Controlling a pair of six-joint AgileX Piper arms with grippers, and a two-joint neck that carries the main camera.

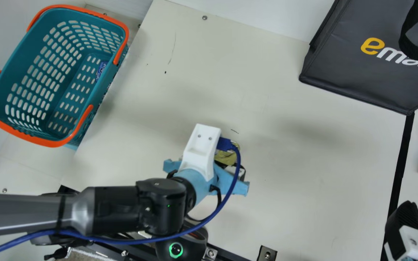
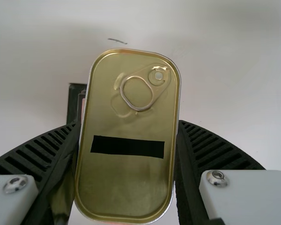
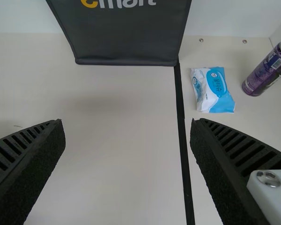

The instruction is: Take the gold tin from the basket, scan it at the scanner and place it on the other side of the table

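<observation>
Looks like mock shop checkout: teal shopping basket (image 1: 101,87), dark carrier bag (image 1: 354,78), cream table (image 1: 285,174).

Under the left gripper (image 1: 230,181) there is a cream table (image 1: 303,203), which has some small dark marks. Ahead of this gripper, past the table's far edge, stands a pale wall (image 1: 252,14). Just beside the right gripper (image 1: 406,217), a black strip (image 1: 399,174) runs along the table. The light makes soft, faint shadows.

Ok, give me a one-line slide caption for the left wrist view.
Gold tin, ring pull facing the camera, gripped by the left gripper, with the cream table beyond.
</observation>
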